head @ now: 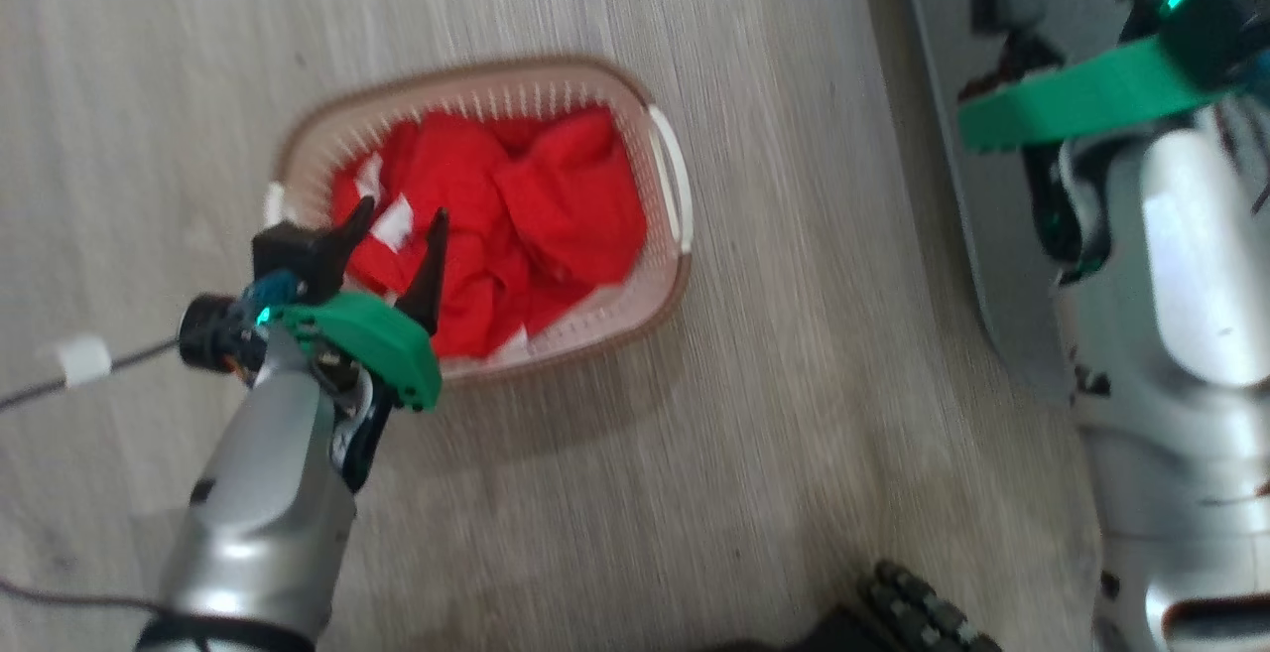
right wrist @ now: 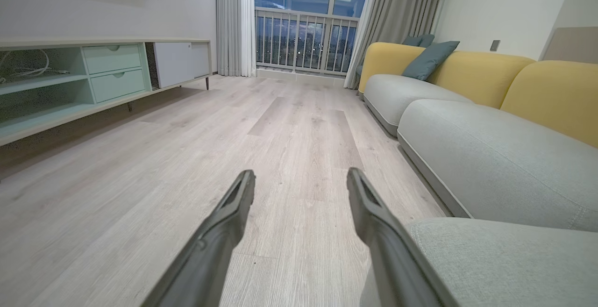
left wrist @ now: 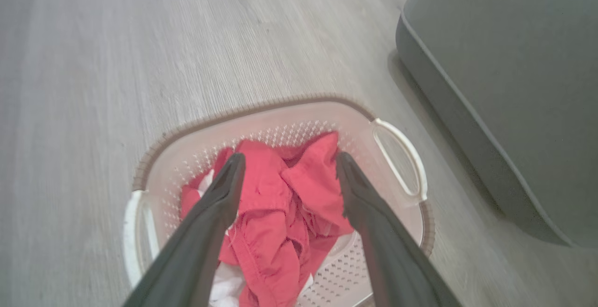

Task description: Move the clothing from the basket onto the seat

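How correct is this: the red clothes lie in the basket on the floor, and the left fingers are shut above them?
Wrong in one point: the left fingers are open above the red clothes, as the left wrist view shows. The rest is right.

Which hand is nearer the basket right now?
Left. The left hand hangs open above the basket, over the clothing. The right hand, also open, is away beside the seat, pointing along the floor.

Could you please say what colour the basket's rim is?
The basket has a brown rim; clearest in left wrist view.
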Controlling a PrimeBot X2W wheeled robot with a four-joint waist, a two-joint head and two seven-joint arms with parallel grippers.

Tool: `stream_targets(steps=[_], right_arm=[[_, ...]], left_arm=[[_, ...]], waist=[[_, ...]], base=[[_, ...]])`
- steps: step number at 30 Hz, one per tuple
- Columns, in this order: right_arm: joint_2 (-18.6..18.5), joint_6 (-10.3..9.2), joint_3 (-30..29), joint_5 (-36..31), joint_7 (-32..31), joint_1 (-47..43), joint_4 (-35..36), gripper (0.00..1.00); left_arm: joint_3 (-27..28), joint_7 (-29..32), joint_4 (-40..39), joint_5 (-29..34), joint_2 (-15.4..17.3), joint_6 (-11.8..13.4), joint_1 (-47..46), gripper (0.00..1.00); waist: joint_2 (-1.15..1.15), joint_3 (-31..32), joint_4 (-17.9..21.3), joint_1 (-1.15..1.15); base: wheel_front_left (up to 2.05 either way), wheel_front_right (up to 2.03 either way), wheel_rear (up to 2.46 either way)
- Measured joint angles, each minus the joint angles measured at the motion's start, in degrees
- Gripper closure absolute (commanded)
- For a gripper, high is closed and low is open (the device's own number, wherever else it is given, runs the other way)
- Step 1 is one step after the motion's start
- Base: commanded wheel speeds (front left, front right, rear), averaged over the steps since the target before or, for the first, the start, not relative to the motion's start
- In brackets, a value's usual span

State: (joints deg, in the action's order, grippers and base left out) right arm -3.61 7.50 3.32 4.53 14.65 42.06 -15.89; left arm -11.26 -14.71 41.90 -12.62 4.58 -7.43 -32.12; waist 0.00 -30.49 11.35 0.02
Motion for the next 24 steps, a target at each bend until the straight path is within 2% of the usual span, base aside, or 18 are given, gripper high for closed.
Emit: stream_targets(steps=[5,12,17,24], right_arm=[[0.0,0.00,0.1,0.0,0.0,3.8,1.9,0.00],[0.0,0.00,1.7,1.4,0.0,6.7,4.1,0.00],[0.0,0.00,2.1,2.5,0.0,6.7,5.0,0.00],[0.0,0.00,1.2,3.1,0.0,6.4,5.8,0.00]], left_arm=[[-3.4,1.9,9.7,-0.3,0.6,0.0,-7.5,0.00],[-5.0,6.8,19.5,0.1,0.8,0.5,-18.1,0.00],[-5.8,9.2,24.1,0.9,0.7,1.1,-22.4,0.00],[-7.7,9.6,26.8,1.1,-0.4,1.2,-27.4,0.00]], waist=[[0.00,-6.8,1.2,0.00],[0.00,-15.0,3.5,0.00],[0.00,-19.2,5.8,-0.01],[0.00,-22.4,7.0,-0.01]], base=[[0.00,0.00,0.00],[0.00,0.00,0.00],[0.00,0.00,0.00],[0.00,0.00,0.00]])
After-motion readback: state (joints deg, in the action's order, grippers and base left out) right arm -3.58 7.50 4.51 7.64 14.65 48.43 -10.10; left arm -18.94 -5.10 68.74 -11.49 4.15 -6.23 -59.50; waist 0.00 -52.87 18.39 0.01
